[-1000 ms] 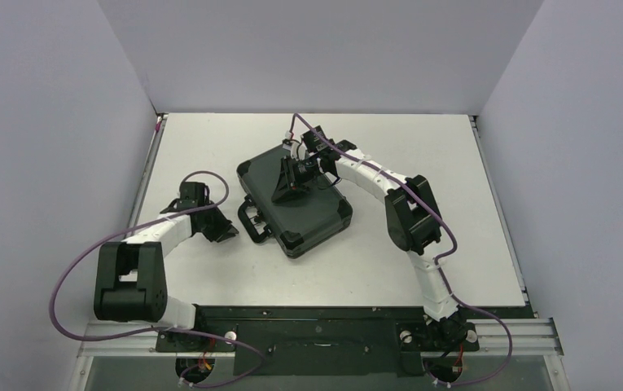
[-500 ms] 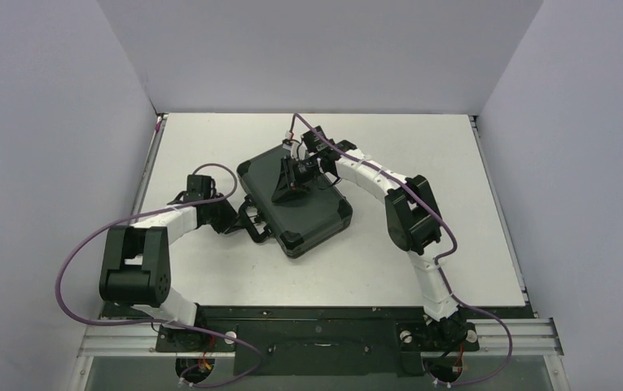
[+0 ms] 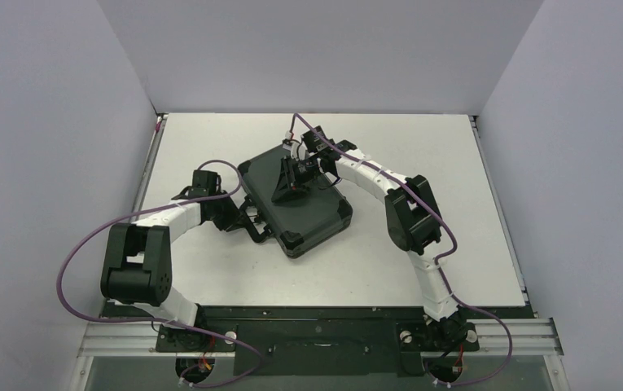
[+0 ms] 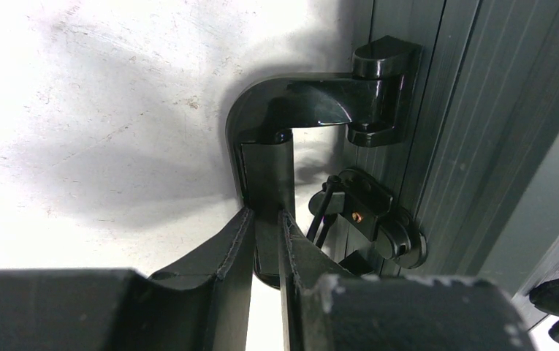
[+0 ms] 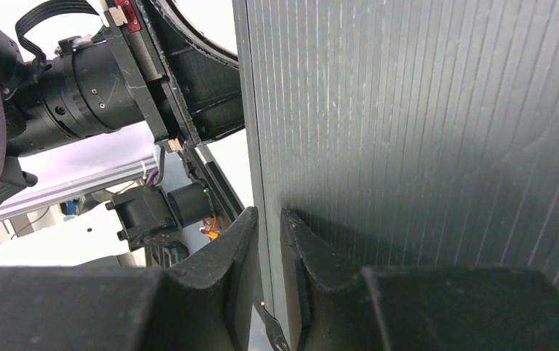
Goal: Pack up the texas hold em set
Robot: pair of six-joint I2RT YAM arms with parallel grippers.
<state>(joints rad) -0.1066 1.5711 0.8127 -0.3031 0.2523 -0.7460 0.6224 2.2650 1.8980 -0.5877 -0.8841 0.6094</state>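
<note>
Briefcase [image 3: 316,213] lies closed, left hand [image 4: 265,216] shut at its handle [image 4: 291,93], right hand [image 5: 267,216] nearly closed on lid [image 5: 422,146].

The briefcase [image 5: 422,146] lid is a dark panel of fine straight ribs with a dull satin sheen, faintly scratched; whether it is metal or plastic cannot be told. Its handle [image 4: 291,102] is smooth, glossy black plastic. The latch [image 4: 367,216] beside it is glossy black too, with one small brass-coloured screw. The bench [image 4: 79,110] is white and matt, scuffed and speckled. The fingers [image 4: 214,252] of the left hand [image 4: 265,219] are matt black with finely ridged inner edges
</note>
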